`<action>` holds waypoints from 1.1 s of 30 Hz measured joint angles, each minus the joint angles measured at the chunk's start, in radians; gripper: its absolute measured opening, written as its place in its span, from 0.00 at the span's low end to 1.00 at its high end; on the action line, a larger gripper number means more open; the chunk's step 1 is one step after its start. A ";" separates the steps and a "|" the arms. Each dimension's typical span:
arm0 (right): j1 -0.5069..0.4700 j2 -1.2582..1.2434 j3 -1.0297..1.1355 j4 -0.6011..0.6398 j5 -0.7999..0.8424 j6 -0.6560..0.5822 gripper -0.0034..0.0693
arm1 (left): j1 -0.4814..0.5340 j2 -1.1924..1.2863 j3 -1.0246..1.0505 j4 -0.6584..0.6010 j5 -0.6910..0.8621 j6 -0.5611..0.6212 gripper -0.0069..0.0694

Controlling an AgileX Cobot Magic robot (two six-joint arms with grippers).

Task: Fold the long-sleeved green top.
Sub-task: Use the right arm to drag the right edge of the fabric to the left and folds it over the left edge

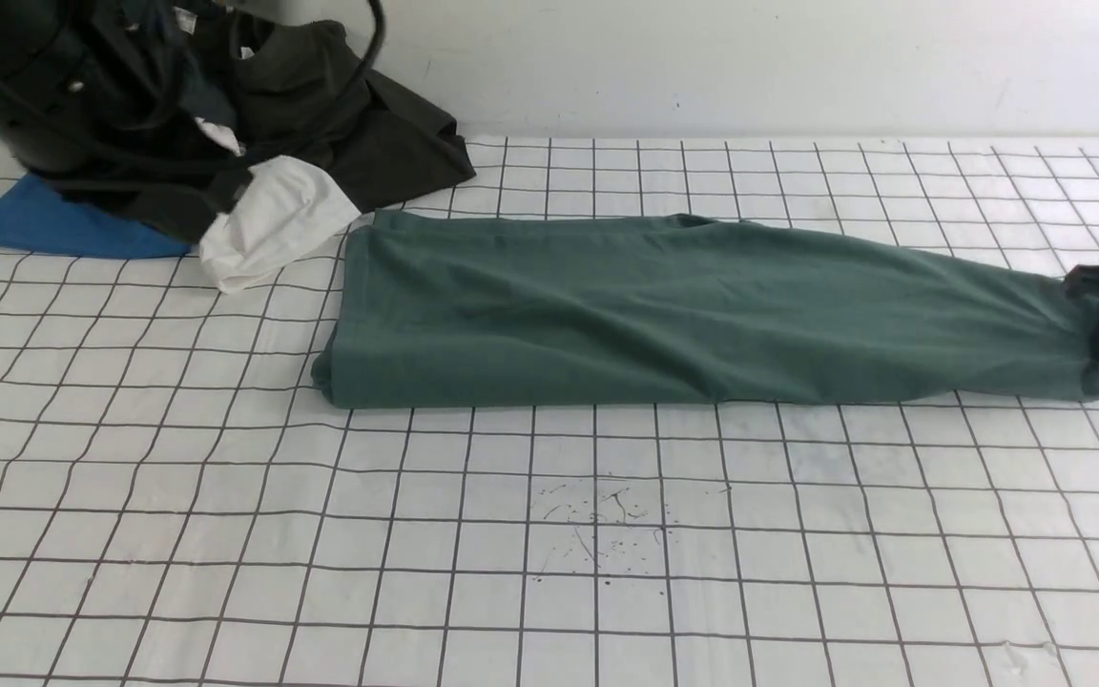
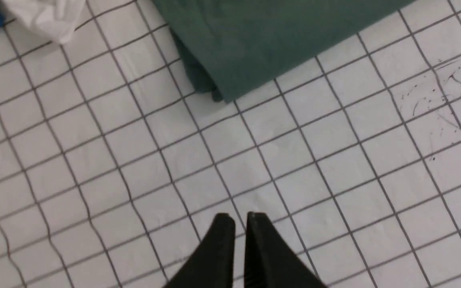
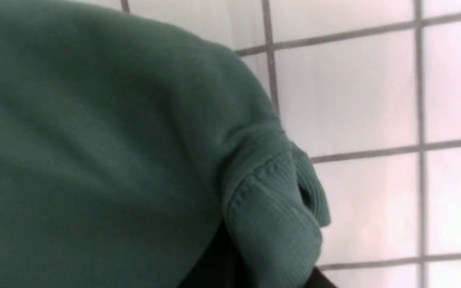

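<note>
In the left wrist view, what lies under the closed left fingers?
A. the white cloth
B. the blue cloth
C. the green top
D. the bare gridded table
D: the left fingers are pressed together above the bare gridded table, and the green top lies apart from them.

Nothing readable anywhere in my views right now. The ink scribbles (image 1: 607, 520) on the gridded table cover (image 1: 225, 534) form no letters or numbers.

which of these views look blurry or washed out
front view: sharp and evenly lit, only a thin shadow under the green top; left wrist view: slightly soft, lines of the grid cover smeared, left pincer dark and featureless; right wrist view: ribbed edge fairly crisp, grid cover washed out pinkish
</note>
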 joint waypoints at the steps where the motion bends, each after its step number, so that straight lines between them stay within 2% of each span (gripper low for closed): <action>1: 0.000 -0.013 -0.032 -0.041 0.030 0.000 0.07 | 0.013 -0.064 0.052 0.003 -0.001 -0.018 0.12; 3: 0.000 -0.043 -0.092 -0.093 0.079 0.002 0.06 | 0.037 -0.154 0.156 0.006 -0.001 -0.035 0.12; 6: 0.002 -0.085 -0.185 -0.099 0.120 0.014 0.06 | 0.066 -0.275 0.283 0.014 -0.001 -0.042 0.12; 9: 0.031 -0.136 -0.288 -0.019 0.174 0.038 0.06 | 0.098 -0.399 0.449 0.025 -0.036 -0.055 0.12; 14: 0.229 -0.162 -0.359 0.227 0.191 0.045 0.06 | 0.111 -0.564 0.684 0.028 -0.249 -0.059 0.12; 17: 0.430 -0.113 -0.359 0.341 0.187 0.041 0.06 | 0.111 -0.590 0.755 0.028 -0.340 -0.067 0.12; 21: 0.641 -0.020 -0.357 0.380 0.062 0.043 0.06 | 0.111 -0.592 0.775 0.027 -0.373 -0.081 0.12; 25: 0.770 0.078 -0.357 0.391 -0.118 0.046 0.07 | 0.111 -0.592 0.775 0.027 -0.397 -0.102 0.12; 30: 0.828 0.136 -0.353 0.396 -0.241 0.046 0.15 | 0.111 -0.591 0.783 0.019 -0.425 -0.109 0.12; 33: 0.829 0.136 -0.352 0.404 -0.268 0.045 0.28 | 0.111 -0.575 0.784 0.002 -0.429 -0.110 0.12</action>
